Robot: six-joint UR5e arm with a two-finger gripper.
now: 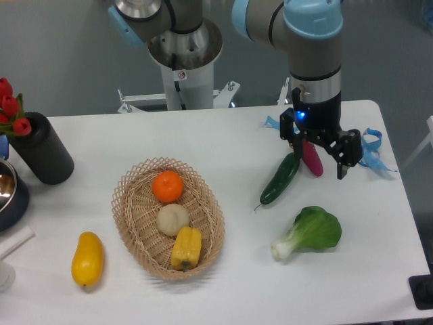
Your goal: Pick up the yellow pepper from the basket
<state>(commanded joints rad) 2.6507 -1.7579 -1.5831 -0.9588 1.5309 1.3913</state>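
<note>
The yellow pepper lies in the near end of the oval wicker basket, stem end pointing to the front. It shares the basket with an orange and a pale round fruit. My gripper hangs at the right side of the table, far from the basket. It is open and holds nothing. A magenta vegetable lies on the table between its fingers as seen from this camera.
A green cucumber lies left of the gripper, with a bok choy in front of it. A yellow mango-like fruit lies left of the basket. A black vase with red tulips and a metal bowl stand at the left edge. Blue ribbon lies at the right.
</note>
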